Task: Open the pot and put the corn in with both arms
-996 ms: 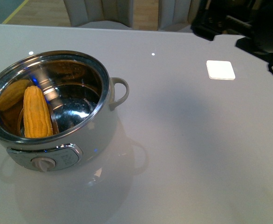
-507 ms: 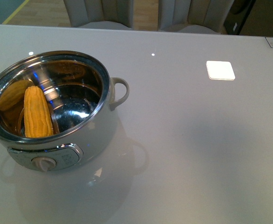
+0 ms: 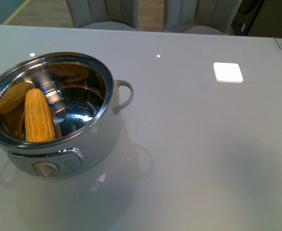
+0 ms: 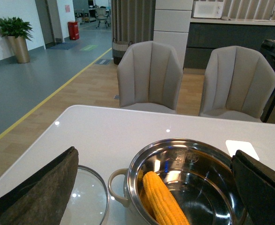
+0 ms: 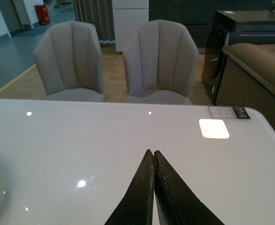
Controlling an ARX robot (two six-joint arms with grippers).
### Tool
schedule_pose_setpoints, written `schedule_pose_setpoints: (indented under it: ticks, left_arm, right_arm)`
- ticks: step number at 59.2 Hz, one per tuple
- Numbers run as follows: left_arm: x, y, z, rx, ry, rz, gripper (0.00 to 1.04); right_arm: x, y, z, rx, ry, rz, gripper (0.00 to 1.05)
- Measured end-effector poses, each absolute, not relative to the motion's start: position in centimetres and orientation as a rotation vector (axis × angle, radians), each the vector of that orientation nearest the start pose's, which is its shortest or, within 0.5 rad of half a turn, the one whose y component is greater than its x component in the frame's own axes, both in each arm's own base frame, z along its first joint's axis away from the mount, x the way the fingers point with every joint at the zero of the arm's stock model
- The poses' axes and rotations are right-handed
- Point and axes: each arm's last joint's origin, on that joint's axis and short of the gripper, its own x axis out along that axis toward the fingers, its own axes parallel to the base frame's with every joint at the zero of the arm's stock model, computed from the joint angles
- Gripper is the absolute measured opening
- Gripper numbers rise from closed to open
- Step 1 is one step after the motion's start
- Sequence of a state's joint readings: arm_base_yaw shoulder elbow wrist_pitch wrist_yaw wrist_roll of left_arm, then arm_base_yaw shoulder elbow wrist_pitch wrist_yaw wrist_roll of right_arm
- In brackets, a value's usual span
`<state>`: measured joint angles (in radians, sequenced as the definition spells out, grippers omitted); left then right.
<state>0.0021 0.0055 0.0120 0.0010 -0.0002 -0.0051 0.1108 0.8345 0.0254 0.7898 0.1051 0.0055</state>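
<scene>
Yellow corn (image 3: 38, 116) in pot (image 3: 97, 139) — lid off, right tool (image 5: 153, 157) closed

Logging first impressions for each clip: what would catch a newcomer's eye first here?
The yellow corn leaning inside the open pot, at the table's near-left in the front view. The left wrist view shows a glass lid lying beside the pot. The right gripper is shut over bare tabletop.
</scene>
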Motion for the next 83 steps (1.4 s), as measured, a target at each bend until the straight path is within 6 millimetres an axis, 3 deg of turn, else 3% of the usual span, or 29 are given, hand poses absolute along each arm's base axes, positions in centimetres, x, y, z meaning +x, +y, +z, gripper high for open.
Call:
schedule_pose_setpoints:
  ticks: [11,83]
  left_arm:
    - [9.7,0.0,16.7,-0.005,-0.007,0.002,0.98]
    - [9.7,0.0,16.7,-0.005,-0.007,0.002,0.98]
  right_arm:
    - [14.0,0.1,16.7,0.005,0.0,0.0,0.02]
    - [9.7,0.0,16.9,0.004,-0.012,0.002,0.02]
